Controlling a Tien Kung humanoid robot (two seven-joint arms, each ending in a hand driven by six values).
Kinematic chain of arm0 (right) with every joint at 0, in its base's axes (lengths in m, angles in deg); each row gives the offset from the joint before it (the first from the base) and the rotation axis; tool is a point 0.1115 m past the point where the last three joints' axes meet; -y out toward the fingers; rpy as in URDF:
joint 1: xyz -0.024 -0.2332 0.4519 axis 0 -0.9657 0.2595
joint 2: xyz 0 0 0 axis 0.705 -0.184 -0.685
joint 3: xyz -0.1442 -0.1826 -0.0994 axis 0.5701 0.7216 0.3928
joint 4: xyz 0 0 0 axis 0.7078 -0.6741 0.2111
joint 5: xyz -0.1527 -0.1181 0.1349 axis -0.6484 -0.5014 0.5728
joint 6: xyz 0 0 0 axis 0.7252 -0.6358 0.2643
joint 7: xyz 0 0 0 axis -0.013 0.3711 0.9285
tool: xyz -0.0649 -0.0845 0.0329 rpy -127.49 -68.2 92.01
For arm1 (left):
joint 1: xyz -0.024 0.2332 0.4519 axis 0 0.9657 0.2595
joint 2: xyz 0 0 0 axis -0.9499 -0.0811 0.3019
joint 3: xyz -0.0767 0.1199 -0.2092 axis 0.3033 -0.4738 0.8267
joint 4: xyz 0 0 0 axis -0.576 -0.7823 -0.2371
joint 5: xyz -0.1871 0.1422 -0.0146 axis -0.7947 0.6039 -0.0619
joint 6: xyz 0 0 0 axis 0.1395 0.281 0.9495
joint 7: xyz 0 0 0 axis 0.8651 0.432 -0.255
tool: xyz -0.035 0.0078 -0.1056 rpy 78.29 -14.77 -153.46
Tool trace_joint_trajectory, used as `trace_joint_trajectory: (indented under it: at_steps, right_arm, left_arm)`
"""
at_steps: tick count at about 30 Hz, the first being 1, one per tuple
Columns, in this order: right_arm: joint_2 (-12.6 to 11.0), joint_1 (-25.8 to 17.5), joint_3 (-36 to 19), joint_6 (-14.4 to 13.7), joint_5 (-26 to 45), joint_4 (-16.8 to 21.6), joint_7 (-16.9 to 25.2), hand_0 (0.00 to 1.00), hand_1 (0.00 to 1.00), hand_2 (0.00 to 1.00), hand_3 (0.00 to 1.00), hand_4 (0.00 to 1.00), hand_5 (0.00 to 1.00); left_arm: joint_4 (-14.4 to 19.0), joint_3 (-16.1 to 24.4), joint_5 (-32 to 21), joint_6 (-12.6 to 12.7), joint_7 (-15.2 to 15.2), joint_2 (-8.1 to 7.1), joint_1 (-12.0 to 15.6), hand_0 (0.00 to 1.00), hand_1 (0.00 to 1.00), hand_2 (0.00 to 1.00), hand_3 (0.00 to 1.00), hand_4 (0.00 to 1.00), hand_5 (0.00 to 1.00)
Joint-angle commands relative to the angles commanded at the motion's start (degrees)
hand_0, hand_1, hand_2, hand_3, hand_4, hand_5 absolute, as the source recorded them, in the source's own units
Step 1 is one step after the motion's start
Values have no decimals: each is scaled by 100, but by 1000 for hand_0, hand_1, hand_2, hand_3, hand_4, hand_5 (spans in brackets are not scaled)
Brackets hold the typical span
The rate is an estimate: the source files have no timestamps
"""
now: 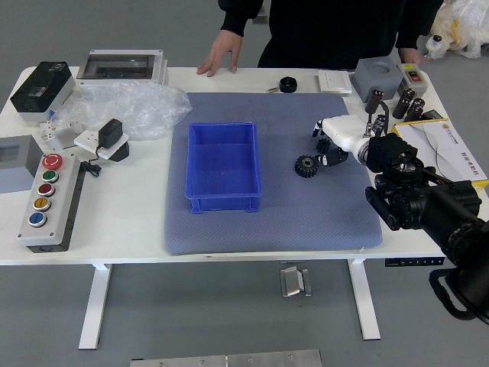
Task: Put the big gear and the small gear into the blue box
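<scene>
Smooth white right hand (344,134), fingers (333,157) parted — holding nothing — around small toothed gear (323,144)

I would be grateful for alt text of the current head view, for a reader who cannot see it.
The robot's right hand is at the small gear, beside the big gear on a blue-grey mat. Left of both gears sits an empty blue box. Across the white table stands a person in black.

The robot's right hand (348,133) reaches inward, its fingers (333,157) apparently parted.
</scene>
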Motion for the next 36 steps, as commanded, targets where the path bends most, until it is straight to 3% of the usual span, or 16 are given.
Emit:
trace_joint_trajectory:
  at_steps: [9,10,15,16,29,36]
  right_arm:
    - [10,-17,-218,-162,-156,-127,54,585,549,690,685,705,224]
    - [10,-21,-243,-176,-172,-139,63,578,545,676,671,631,204]
    - [33,-68,-448,-243,-312,-198,105,578,545,676,671,631,204]
    - [39,-76,-494,-247,-349,-202,110,580,548,662,671,483,179]
    - [168,-137,-1417,-151,-606,-210,130,601,562,661,671,448,181]
    - [199,-143,-1434,-209,-606,-210,131,591,541,640,667,448,177]
  left_arm:
    - [0,-28,24,-9,-5,12,-39,907,894,869,875,796,339]
    - [0,-31,24,-10,-4,14,-41,907,892,869,875,795,339]
    - [0,-45,19,-11,-2,20,-48,907,892,869,875,795,339]
    - [0,-47,18,-11,-1,20,-48,907,893,869,875,795,339]
    - [0,-56,12,-14,0,32,-42,907,893,869,875,794,337]
    - [0,-83,-25,-11,5,34,-42,907,893,869,874,795,341]
